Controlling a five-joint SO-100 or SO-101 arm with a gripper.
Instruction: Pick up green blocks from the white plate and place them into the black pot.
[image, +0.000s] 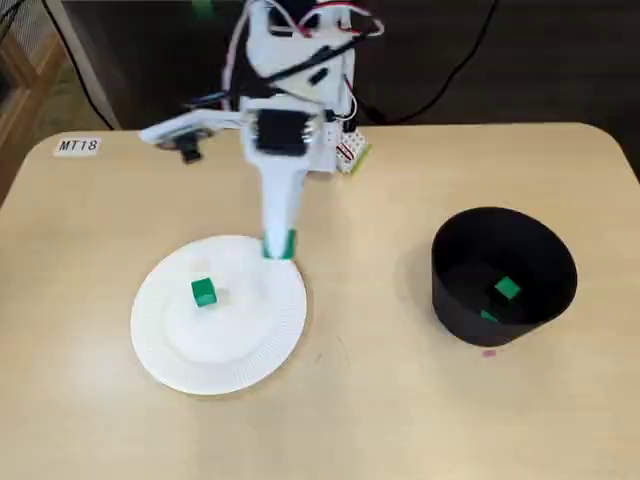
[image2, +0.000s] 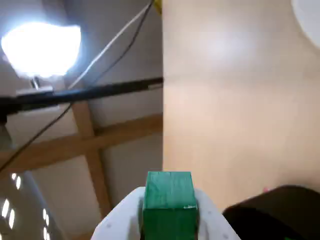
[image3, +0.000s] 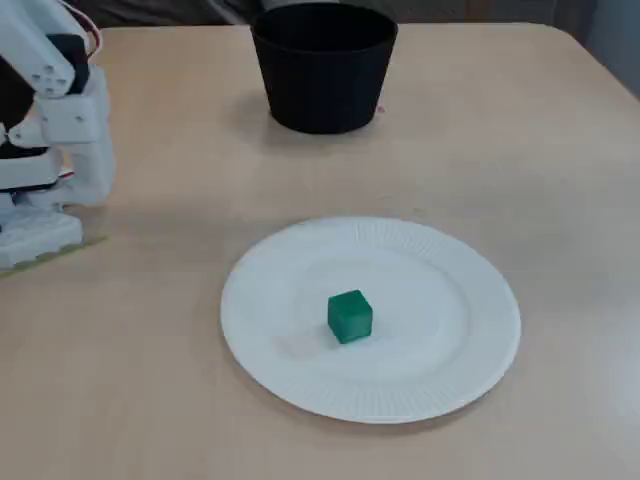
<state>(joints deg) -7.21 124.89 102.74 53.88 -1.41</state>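
Observation:
My gripper (image: 279, 244) hangs over the far rim of the white plate (image: 250, 350), shut on a green block (image: 280, 245). The wrist view shows that held block (image2: 168, 202) up close between the white fingers (image2: 210, 220), lifted above the table. A second green block (image: 204, 292) rests on the plate, left of the gripper; a fixed view shows this block (image3: 350, 316) near the middle of the plate (image3: 440, 330). The black pot (image: 540, 290) stands to the right and holds two green blocks (image: 506, 289). The same pot (image3: 325, 70) stands at the back of the table, and its edge (image2: 280, 210) shows in the wrist view.
The arm's white base (image3: 50, 170) stands at the left edge in a fixed view. A label reading MT18 (image: 78, 146) is stuck at the table's far left corner. Cables (image: 440, 90) trail behind the table. Bare tabletop (image: 370, 300) lies between plate and pot.

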